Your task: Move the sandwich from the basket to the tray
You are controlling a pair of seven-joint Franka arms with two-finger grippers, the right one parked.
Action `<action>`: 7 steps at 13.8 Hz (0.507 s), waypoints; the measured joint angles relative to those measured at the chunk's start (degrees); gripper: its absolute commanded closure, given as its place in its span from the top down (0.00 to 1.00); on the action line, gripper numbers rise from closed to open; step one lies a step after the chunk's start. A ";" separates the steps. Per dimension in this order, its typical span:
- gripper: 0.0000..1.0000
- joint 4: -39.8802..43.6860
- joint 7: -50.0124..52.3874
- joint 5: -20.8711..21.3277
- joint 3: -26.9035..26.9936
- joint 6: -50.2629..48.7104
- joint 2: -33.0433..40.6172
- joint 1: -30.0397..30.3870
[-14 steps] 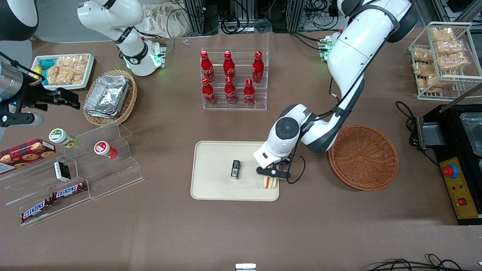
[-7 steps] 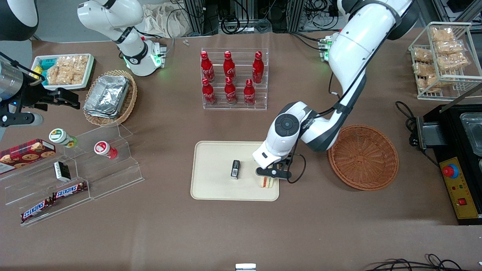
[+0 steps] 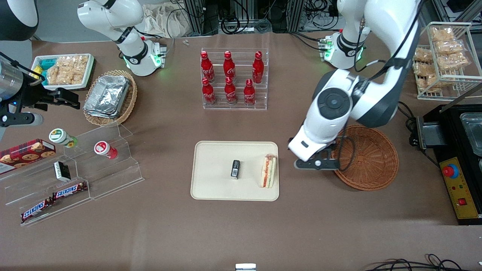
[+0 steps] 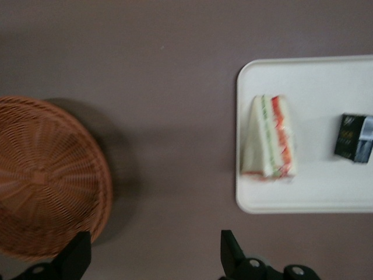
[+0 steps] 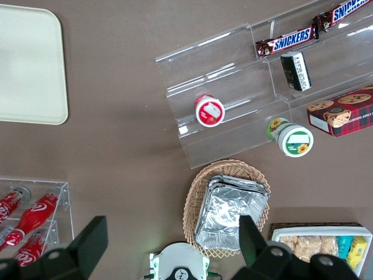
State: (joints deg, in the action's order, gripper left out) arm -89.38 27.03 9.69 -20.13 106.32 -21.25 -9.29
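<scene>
The sandwich (image 3: 268, 171) (image 4: 269, 137), a white wedge with red and green filling, lies on the cream tray (image 3: 214, 158) (image 4: 315, 76), at the end nearest the basket. The reddish-brown wicker basket (image 3: 363, 157) (image 4: 46, 175) holds nothing. My gripper (image 3: 315, 164) (image 4: 152, 236) hangs open above the bare table between tray and basket, with nothing between its fingers. It is apart from the sandwich.
A small black packet (image 3: 235, 169) (image 4: 354, 137) lies mid-tray. Farther from the camera stands a rack of red bottles (image 3: 233, 79). A clear tiered stand (image 3: 75, 173) with snacks is at the parked arm's end. A black machine (image 3: 459, 150) is at the working arm's end.
The gripper has let go of the sandwich, risen and swung off the tray toward the basket. The sandwich stays lying on the tray.
</scene>
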 measured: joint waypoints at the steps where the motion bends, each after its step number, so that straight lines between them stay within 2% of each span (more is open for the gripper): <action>1: 1.00 -0.41 -2.51 -1.17 0.03 -2.03 1.61 1.46; 5: 1.00 -3.61 -9.95 -5.37 1.16 -6.35 10.98 9.41; 7: 1.00 -4.72 -13.99 -6.31 6.23 -11.24 16.18 9.10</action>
State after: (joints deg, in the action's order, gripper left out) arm -94.10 13.04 3.39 -13.90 95.08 -5.07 -0.19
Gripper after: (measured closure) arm 0.000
